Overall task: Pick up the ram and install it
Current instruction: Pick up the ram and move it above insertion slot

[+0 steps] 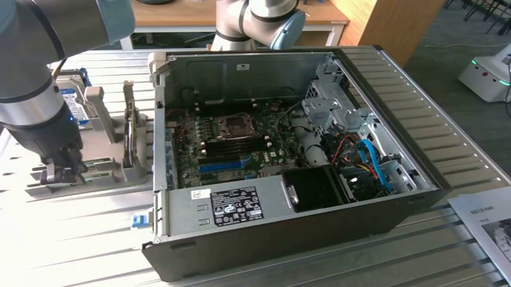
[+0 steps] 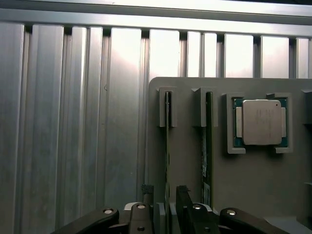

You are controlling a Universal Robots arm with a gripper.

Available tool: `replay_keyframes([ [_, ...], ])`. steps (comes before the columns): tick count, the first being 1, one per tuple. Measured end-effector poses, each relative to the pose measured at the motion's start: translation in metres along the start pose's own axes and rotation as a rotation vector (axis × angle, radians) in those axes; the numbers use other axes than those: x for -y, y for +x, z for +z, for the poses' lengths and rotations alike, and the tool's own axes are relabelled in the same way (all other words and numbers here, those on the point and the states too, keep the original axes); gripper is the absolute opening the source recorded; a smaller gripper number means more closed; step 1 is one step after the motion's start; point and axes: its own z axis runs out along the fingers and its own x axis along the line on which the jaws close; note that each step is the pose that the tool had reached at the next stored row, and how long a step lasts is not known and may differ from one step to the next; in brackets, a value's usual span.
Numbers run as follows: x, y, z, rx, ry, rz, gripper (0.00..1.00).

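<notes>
The hand (image 2: 165, 197) is down low over the grey holder (image 2: 187, 146) at the exterior view's left, jaws nearly closed, the finger pads right up against the ram. The ram (image 2: 168, 146) stands on edge in one of the holder's slots, and the two fingers (image 2: 183, 195) sit one on each side of that thin edge, straddling it near one end. The stick's long axis runs straight away from the wrist along the slot, so the jaws lie square across it. There's a snag close by: a second stick (image 2: 207, 146) stands in the neighbouring slot, just beside one finger (not much room there). Past it a processor (image 2: 258, 122) rests in its own pocket. On the counter (image 1: 72, 239), the open computer case (image 1: 264, 239) lies to the exterior view's right of the holder, its motherboard (image 1: 231, 143) facing up. A blue-labelled hard drive (image 1: 68, 101) sits behind the arm.
</notes>
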Motion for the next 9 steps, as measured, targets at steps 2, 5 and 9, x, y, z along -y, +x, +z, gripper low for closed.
replay_keyframes([
  [2, 0.0002, 0.0, 0.0, 0.0, 0.0, 0.0, 0.32],
  [5, 0.0003, 0.0, -0.0001, -0.0002, -0.0002, 0.0, 0.32],
  [9, 0.0004, -0.001, -0.0001, -0.0001, -0.0002, 0.0, 0.32],
])
